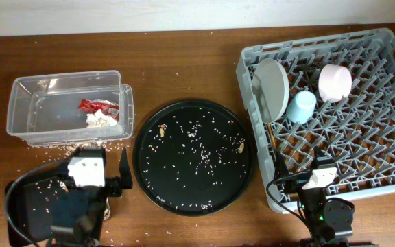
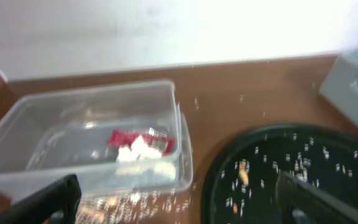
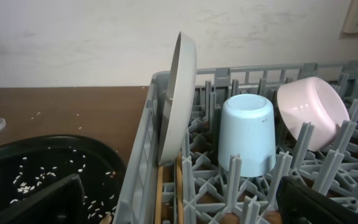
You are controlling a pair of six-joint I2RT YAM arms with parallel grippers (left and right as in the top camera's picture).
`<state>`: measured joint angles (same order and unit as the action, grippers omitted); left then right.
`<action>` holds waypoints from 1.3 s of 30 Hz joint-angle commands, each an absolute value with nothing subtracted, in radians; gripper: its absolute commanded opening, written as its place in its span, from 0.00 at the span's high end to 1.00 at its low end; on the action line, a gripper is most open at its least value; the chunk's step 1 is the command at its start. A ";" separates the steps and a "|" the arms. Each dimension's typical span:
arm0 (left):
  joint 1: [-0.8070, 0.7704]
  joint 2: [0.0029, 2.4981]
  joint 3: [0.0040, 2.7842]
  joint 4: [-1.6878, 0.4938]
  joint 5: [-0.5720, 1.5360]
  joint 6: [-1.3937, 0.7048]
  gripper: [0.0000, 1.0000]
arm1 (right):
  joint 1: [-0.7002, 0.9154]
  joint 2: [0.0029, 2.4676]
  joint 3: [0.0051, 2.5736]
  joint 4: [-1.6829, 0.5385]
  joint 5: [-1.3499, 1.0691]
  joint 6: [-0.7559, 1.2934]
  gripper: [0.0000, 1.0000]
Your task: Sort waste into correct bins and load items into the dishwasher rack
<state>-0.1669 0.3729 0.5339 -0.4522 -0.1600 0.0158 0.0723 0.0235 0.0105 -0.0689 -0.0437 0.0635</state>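
Observation:
The clear tub [image 1: 26, 110] at the left holds the red wrapper [image 1: 91, 105] and white tissue [image 1: 100, 119], both also in the left wrist view [image 2: 129, 138]. The black bin [image 1: 26, 206] with rice sits under my left arm. The rack [image 1: 382, 158] holds the plate [image 1: 271, 86], blue cup [image 1: 302, 106], pink bowl [image 1: 335, 81] and chopsticks [image 1: 273, 147]. Rice [image 1: 201, 158] and peanuts [image 1: 241, 144] lie on the round black tray [image 1: 142, 171]. My left gripper [image 2: 179, 211] is open and empty between tub and tray. My right gripper [image 3: 185, 208] is open and empty over the rack's near left corner. No carrot shows.
Loose rice [image 1: 67, 145] is scattered on the wooden table in front of the tub. The round tray fills the gap between the bins and the rack. A white wall stands behind the table.

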 commanded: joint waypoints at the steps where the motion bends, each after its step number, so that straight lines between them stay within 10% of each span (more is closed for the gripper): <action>1: -0.152 0.221 0.374 -0.379 -0.128 0.039 0.01 | 0.065 0.019 0.006 -0.073 -0.052 0.068 0.02; 39: -0.175 0.005 0.009 -0.068 -0.120 0.039 0.01 | 0.065 0.019 0.006 -0.073 -0.052 0.068 0.02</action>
